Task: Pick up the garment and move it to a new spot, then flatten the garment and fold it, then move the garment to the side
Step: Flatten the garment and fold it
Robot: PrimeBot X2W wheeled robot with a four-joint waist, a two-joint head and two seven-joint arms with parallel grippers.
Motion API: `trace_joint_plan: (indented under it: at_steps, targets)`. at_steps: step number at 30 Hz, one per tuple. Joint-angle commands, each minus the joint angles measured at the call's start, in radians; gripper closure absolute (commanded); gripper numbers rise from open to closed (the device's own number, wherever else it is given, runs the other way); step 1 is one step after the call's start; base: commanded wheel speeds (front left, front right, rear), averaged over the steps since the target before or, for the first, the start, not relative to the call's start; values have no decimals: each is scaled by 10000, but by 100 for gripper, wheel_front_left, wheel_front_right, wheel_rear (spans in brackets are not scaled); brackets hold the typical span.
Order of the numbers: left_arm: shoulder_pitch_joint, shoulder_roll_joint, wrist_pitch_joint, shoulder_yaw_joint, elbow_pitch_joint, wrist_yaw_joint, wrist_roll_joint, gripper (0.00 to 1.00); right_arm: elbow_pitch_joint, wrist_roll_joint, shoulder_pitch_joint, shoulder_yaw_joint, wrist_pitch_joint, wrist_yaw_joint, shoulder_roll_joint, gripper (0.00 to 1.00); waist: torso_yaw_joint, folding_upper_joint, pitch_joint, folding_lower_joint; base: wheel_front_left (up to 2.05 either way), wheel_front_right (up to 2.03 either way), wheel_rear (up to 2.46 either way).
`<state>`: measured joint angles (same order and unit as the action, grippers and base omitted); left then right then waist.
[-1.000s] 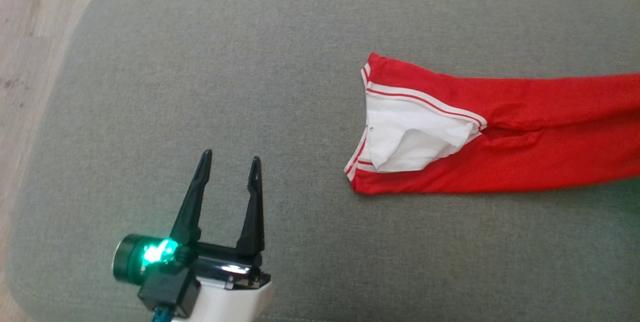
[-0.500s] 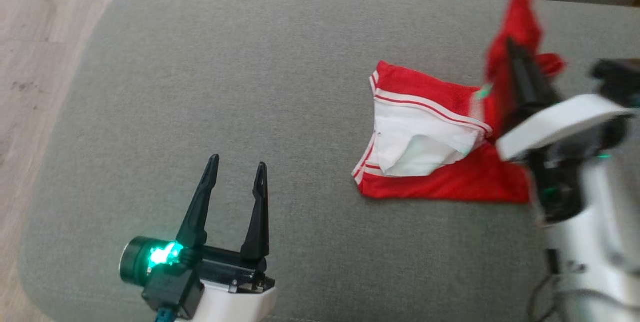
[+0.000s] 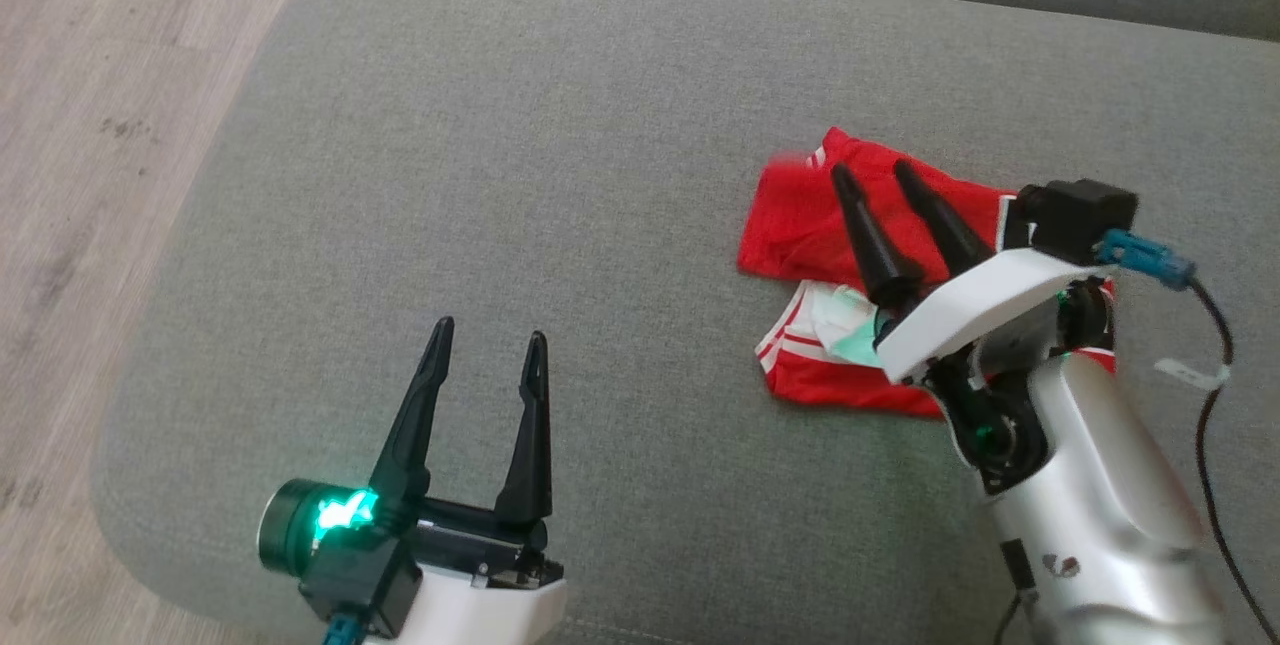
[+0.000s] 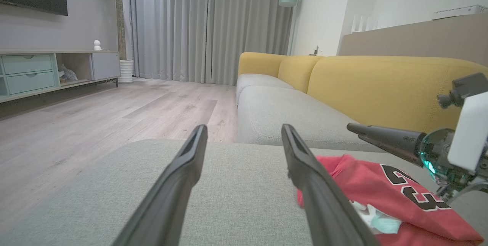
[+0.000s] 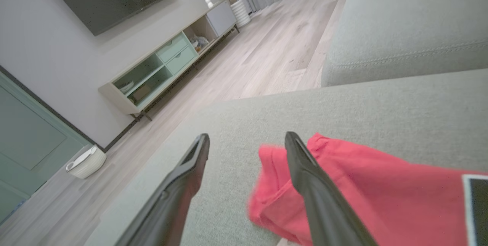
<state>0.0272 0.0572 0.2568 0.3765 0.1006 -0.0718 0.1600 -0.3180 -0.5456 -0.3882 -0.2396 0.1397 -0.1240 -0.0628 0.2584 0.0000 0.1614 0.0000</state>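
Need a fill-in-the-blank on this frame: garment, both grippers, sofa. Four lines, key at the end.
1. The garment lying on the grey cushion is mainly ____ in colour.
2. The right gripper, at the garment, has its jaws ____.
3. The left gripper is open over bare cushion and holds ____.
4. In the left wrist view, the sofa backrest behind the garment is ____.

Missing words: red, open, nothing, yellow.
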Motion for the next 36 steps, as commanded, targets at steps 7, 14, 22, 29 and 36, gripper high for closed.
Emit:
trace_joint_plan:
  at_steps: [7, 14, 22, 29, 36]
  targets:
    - [-296, -69, 49, -312, 340, -151, 68, 0, 944, -373, 3, 744, 298, -67, -1143, 0, -151, 0, -216, 0, 0, 0, 0]
    - [-227, -70, 49, -242, 350, -109, 41, 0, 579, -2769, 667, 455, 2215, -67, -2762, 100, -251, 0, -331, 0, 0, 0, 0]
    - [-393, -70, 49, 170, 231, 79, 93, 0, -213, -5072, 217, -257, 4157, -67, -3746, 100, 178, 0, -112, 0, 0, 0, 0]
    - [-497, -70, 49, 399, 162, 51, 196, 0, -1187, -5459, -275, -729, 4604, -67, -4080, 100, 530, 0, 114, 0, 0, 0, 0]
    - [-583, -70, 49, 371, 123, 0, 203, 0, -730, -6081, -183, -1570, 5098, -67, -4048, 100, 513, 0, 130, 0, 0, 0, 0]
